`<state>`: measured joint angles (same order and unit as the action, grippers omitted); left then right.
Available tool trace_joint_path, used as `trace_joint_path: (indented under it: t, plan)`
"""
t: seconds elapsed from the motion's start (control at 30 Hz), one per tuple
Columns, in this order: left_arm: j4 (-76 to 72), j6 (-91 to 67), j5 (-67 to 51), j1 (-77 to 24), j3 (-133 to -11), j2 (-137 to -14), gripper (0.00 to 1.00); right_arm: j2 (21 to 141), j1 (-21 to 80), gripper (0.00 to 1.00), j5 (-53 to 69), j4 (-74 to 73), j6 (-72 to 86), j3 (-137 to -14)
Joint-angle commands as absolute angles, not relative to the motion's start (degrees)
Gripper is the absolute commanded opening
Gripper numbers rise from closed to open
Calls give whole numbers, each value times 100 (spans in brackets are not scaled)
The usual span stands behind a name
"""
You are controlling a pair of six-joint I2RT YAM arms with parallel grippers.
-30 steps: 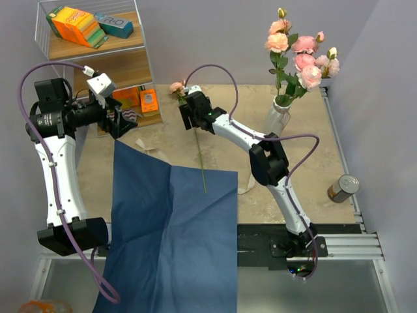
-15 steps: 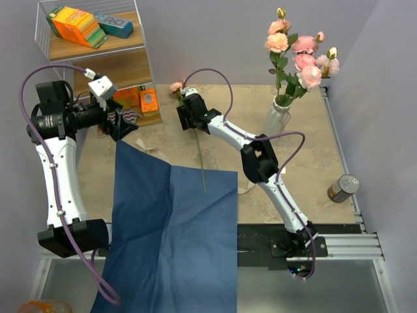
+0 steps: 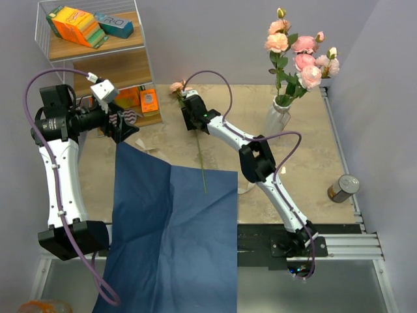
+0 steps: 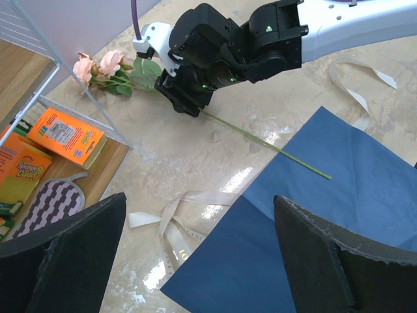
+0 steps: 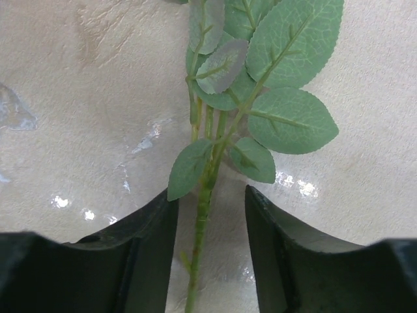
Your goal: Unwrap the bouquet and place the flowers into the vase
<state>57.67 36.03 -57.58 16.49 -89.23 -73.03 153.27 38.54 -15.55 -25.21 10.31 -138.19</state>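
right gripper (image 5: 210,195): jaws part spread, one finger either side of the stem, a thin gap on both sides, not pinching it
stem in jaws: thin green stem of the loose rose (image 3: 199,153), caught just below its leaf cluster (image 5: 287,120)
loose rose: lies flat on the desk (image 3: 306,163), pink blooms at the far end near the shelf, cut end resting on the edge of the blue paper
right arm: stretched far forward and to the left, gripper low over the desk
left gripper (image 4: 199,208): spread wide, nothing between the pads, held up above the desk at the far left corner of the paper
blue paper (image 3: 176,222): unfolded flat, covers the near left of the desk and hangs over the front edge
ribbon (image 4: 176,218): cream, untied, loose on the desk just beyond the paper
vase (image 3: 277,119): white, upright, far right of the desk
flowers in vase (image 3: 296,49): several pink roses with leaves standing in it
can (image 3: 343,188): metal, at the right edge, well apart from the vase
shelf (image 3: 98,62): wire rack far left, boxes inside
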Motion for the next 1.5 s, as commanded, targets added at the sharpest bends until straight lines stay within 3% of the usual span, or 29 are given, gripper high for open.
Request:
trace_joint_path:
  t: [0.0, 0.13, 0.43, 0.7, 0.73, 0.97, 1.13, 1.23, 1.3, 1.47]
  plan:
    - [5537, 3498, -5740, 1687, -8912, -7181, 99, 15284, 3814, 45, -1679, -2540, 1028, -13826]
    - [5572, 3595, -5713, 1687, -8894, -7137, 99, 15118, 3709, 22, -1539, -2523, 1160, -13475]
    - [5502, 3516, -5810, 1687, -9000, -7022, 99, 13528, 3559, 0, -1678, -2084, 1195, -11448]
    - [5519, 3507, -5915, 1679, -9035, -6970, 99, 12314, 3559, 1, -1697, -1714, 1406, -9555]
    - [5511, 3498, -5924, 1687, -9026, -6952, 99, 12305, 3551, 14, -1661, -1723, 1415, -9423]
    - [5519, 3524, -5924, 1687, -9053, -6908, 99, 12769, 3551, 21, -1503, -2056, 1433, -9773]
    - [5563, 3647, -5845, 1687, -8965, -6847, 99, 12972, 3551, 13, -1249, -2189, 1503, -9949]
    - [5581, 3683, -5827, 1687, -8921, -6820, 99, 13131, 3551, 26, -1292, -2381, 1477, -10150]
    - [5581, 3691, -5845, 1687, -8903, -6812, 99, 13183, 3559, 29, -1336, -2382, 1459, -10186]
    - [5572, 3691, -5845, 1687, -8903, -6820, 99, 13534, 3533, 23, -1266, -2644, 1389, -10581]
